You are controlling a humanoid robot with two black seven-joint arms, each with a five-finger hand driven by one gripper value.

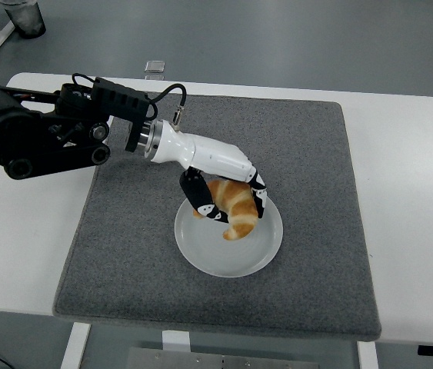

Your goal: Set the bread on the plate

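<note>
The left hand [228,192] grips the golden crescent-shaped croissant [234,206] directly over the round white plate [231,257], its long axis pointing toward the plate's centre.

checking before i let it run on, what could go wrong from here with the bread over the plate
1. The left hand grips the bread toward the plate's far rim, not its middle, so on release it may roll or lean over that rim onto the mat.
2. The fingers wrap both sides of the bread, so opening or lifting away could drag it along.
3. The fingers sit close to the rim and could nudge the plate.
</note>
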